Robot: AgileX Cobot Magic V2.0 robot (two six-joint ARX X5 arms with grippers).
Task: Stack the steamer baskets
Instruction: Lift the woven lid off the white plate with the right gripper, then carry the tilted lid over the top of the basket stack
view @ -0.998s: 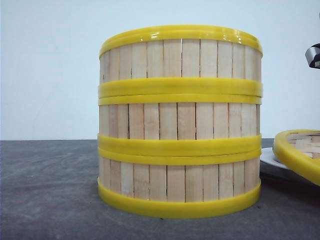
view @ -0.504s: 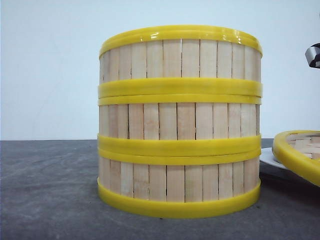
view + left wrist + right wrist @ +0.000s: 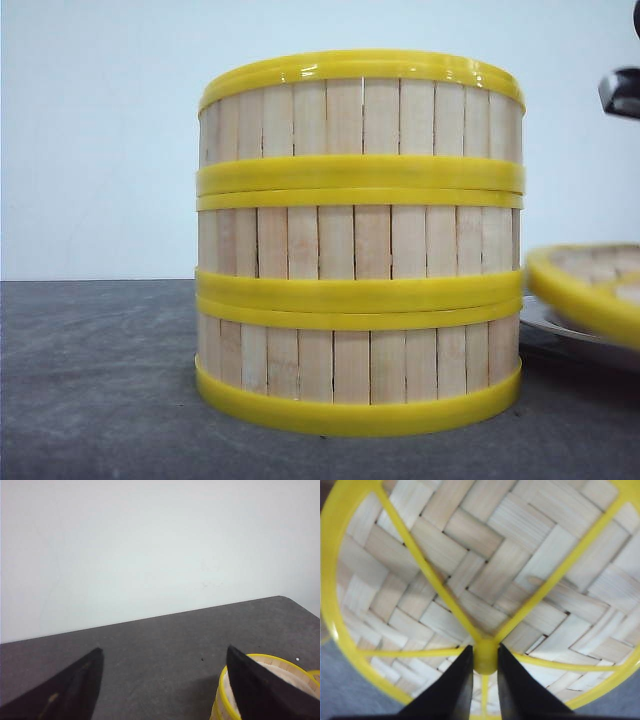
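Standing in a single aligned column on the dark grey table, the three round steamer baskets of vertical pale wooden slats with thick yellow plastic rims rest one upon another, the rims touching at both joints; the bottom rim sits flat on the table surface near its front edge as seen in the front view. Toward the table's right edge, just beside the stack but apart from it, a flat round woven lid with a yellow rim is tilted above a white plate, which lies on the table. The right wrist view shows the lid's woven face crossed by yellow spokes meeting at a central yellow hub; the right hand is clenched on this hub, its two black fingers pressing it from either side. In the left wrist view the left hand is released, its black fingers spread wide apart above the table with nothing between them; the top rim of the basket stack is partly visible behind one finger.
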